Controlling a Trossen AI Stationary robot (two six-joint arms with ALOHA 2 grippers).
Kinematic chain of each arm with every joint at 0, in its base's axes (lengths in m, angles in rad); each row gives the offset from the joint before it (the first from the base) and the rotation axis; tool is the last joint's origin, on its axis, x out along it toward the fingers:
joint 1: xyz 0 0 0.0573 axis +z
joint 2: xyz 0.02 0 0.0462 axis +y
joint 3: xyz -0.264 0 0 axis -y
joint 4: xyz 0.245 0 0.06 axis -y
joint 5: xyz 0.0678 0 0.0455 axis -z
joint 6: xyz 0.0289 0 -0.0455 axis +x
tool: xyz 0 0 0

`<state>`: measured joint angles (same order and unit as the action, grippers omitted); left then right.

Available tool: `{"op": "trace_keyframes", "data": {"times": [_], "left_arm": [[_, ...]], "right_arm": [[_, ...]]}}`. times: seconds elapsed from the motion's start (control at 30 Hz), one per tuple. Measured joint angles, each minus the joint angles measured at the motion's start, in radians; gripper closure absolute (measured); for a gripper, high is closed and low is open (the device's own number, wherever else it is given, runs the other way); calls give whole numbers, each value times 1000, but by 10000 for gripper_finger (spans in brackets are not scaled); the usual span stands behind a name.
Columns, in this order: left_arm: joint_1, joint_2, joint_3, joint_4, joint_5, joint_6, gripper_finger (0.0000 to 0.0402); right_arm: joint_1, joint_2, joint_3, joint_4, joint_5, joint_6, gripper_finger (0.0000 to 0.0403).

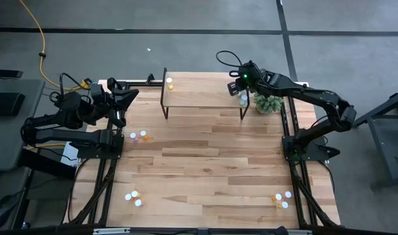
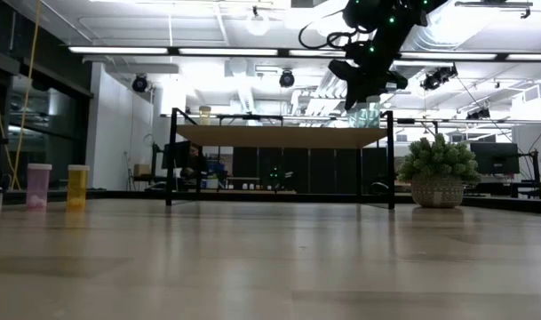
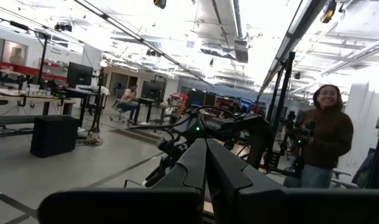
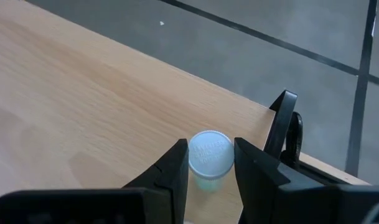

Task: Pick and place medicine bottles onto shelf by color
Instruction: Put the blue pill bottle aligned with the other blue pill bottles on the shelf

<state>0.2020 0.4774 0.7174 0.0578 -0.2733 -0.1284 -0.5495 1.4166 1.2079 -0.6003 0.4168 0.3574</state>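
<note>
The shelf point(image 1: 202, 93) stands at the table's far middle, and a yellow bottle point(image 1: 169, 83) stands on its left end. My right gripper point(image 1: 241, 91) is over the shelf's right end, shut on a pale teal bottle point(image 4: 210, 155) with a white cap. The same bottle shows in the low view point(image 2: 366, 114), just at the shelf top point(image 2: 279, 135). My left gripper point(image 3: 206, 146) is shut and empty, held up at the table's far left point(image 1: 123, 98). Other bottles stand on the table. My right gripper pinches the teal bottle's white cap point(image 4: 195, 155) between its two fingers, one on each side. The fingers come from above, pointing down. The bottle stands upright by the shelf's near right corner; I cannot tell whether its bottom rests on the shelf top.
A potted green plant point(image 1: 268, 102) stands just right of the shelf. Bottles stand in groups at the left point(image 1: 138, 137), near left point(image 1: 133, 196) and near right point(image 1: 281, 199). A pink point(image 2: 38, 185) and a yellow bottle point(image 2: 76, 187) show in the low view. A person point(image 3: 323, 134) stands beyond the table.
</note>
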Motion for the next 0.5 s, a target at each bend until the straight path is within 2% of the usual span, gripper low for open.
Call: {"op": "trace_keyframes", "data": {"times": [0.5], "left_arm": [[0, 0, 0, 0, 0, 0, 401]], "right_arm": [[1, -1, 1, -24, -2, 23, 304]]}}
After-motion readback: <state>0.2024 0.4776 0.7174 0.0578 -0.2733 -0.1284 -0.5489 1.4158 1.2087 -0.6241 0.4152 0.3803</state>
